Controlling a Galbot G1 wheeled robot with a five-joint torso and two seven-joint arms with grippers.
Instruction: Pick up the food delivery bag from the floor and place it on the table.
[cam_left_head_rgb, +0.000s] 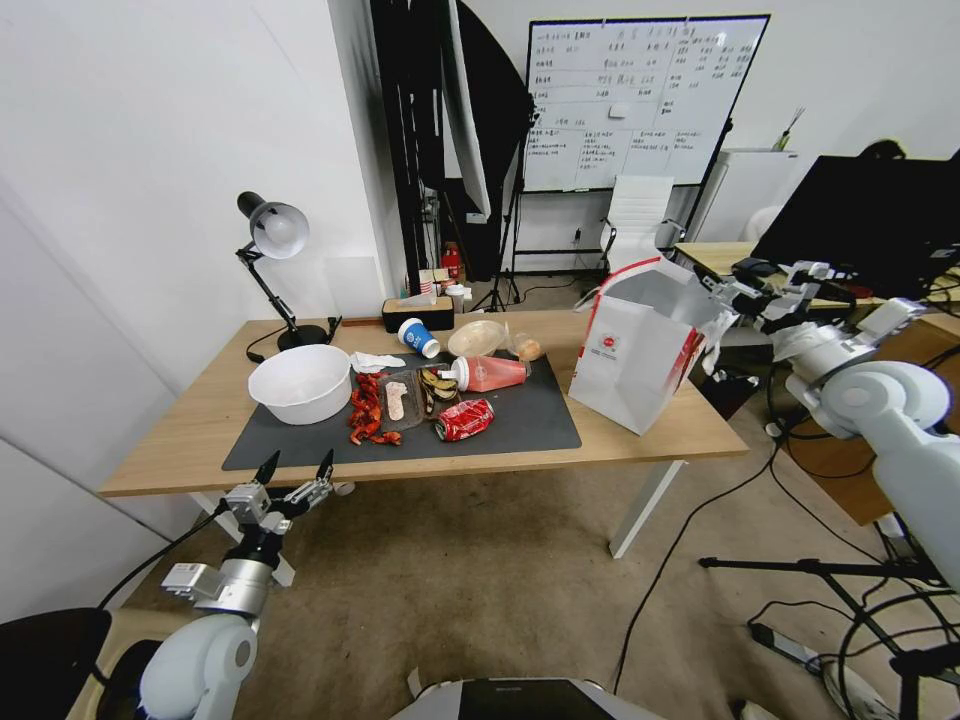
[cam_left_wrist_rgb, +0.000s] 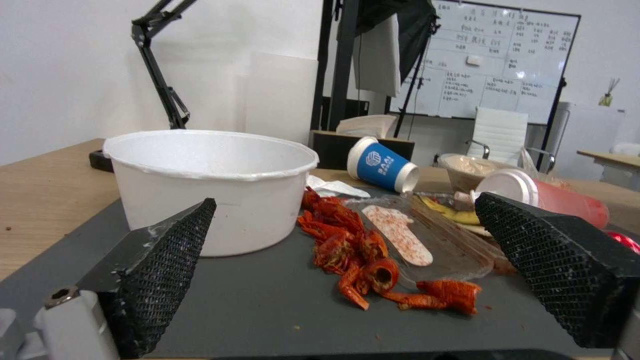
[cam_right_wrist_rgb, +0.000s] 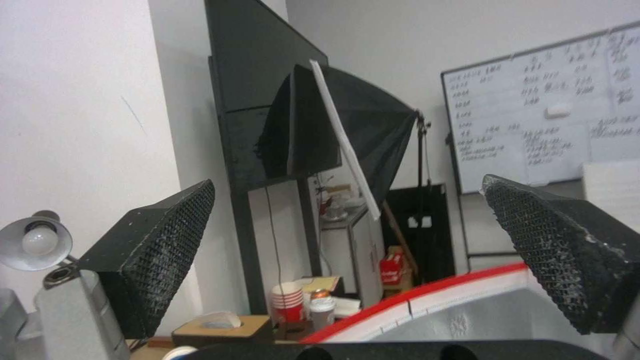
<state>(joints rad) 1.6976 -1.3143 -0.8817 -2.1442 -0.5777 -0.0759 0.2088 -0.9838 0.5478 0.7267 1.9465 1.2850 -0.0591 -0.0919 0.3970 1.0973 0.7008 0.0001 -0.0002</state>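
The food delivery bag (cam_left_head_rgb: 635, 355), white with red edges and a small red logo, stands open on the right end of the light-wood table (cam_left_head_rgb: 190, 420). It leans slightly and rests partly beside the dark grey mat (cam_left_head_rgb: 530, 420). My right gripper (cam_left_head_rgb: 722, 288) is open at the bag's upper right rim, nothing between its fingers. The right wrist view shows the open gripper (cam_right_wrist_rgb: 348, 182) above the bag's red edge and silver lining (cam_right_wrist_rgb: 467, 305). My left gripper (cam_left_head_rgb: 298, 465) is open and empty at the table's front left edge, and its wrist view (cam_left_wrist_rgb: 345, 200) faces the mat. The floor (cam_left_head_rgb: 480, 580) lies bare below.
On the mat lie a white bowl (cam_left_head_rgb: 300, 382), red crayfish shells (cam_left_head_rgb: 365, 410), a crushed red can (cam_left_head_rgb: 465, 419) and a pink bottle (cam_left_head_rgb: 490, 373), with a blue cup (cam_left_head_rgb: 418, 337) just behind the mat. A desk lamp (cam_left_head_rgb: 272, 230) stands at the back left. Black cables (cam_left_head_rgb: 690, 540) and a stand cross the floor at right.
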